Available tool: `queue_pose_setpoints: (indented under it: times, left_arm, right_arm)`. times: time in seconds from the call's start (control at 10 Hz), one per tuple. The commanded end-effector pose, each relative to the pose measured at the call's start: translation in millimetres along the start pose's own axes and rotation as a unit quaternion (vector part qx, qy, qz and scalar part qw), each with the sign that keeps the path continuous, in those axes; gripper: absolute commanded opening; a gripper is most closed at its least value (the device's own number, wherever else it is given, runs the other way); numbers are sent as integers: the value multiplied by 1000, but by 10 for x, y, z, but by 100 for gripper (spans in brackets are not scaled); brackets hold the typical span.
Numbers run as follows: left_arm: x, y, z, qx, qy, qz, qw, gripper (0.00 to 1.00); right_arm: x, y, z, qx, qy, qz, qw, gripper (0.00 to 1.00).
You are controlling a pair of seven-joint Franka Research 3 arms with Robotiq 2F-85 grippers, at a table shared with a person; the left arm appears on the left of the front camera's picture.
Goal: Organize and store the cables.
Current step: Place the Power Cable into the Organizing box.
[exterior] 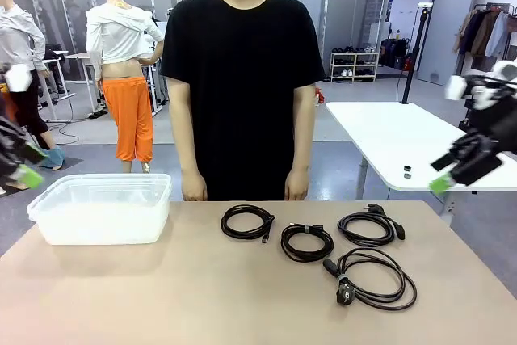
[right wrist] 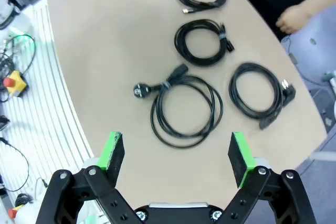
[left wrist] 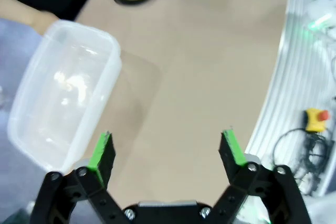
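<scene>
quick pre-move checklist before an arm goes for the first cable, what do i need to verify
1. The left gripper is open and free: ok, jaws wide, nothing between them.
2. The right gripper is open and free: ok, it hovers clear of the cables.
3. The cables are laid out: ok, four coils lie flat on the table, none stacked.
4. The container is ready: ok, open top, nothing seen inside.
5. The person's hands are clear: ok, at the far edge, off the coils.
6. Every coil is tied: cannot tell.
</scene>
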State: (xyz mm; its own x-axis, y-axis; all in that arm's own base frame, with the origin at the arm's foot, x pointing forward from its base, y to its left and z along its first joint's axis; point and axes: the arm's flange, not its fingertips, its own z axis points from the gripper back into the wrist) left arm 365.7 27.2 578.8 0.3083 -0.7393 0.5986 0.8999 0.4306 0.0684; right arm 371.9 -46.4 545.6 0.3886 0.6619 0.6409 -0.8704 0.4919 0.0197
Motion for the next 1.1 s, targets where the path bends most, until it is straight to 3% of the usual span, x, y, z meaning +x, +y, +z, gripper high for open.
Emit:
queue_pose_setpoints:
  times: [0.0,0.4,0.5,0.7,0.9,1.0]
  left_arm:
    - [-529,14,202,-8,-62,21,998,100]
    - [-1590,-80,361,15,-90,119,989,100]
    - [-1770,-117,378,27,-74,144,986,100]
    - [-1954,-132,384,46,-65,177,981,100]
    - [-1900,-41,354,74,-78,212,971,100]
    - [-2063,-140,424,42,-65,180,981,100]
  right_arm:
    - [-510,135,152,-6,-29,-22,999,100]
    - [-1476,391,588,-59,-84,-122,987,100]
    - [-1608,440,637,-65,-92,-136,984,100]
    - [-1682,473,687,-75,-116,-139,981,100]
    - [-1632,429,614,-79,-119,-152,978,100]
    - [-1671,296,894,-78,-102,-156,979,100]
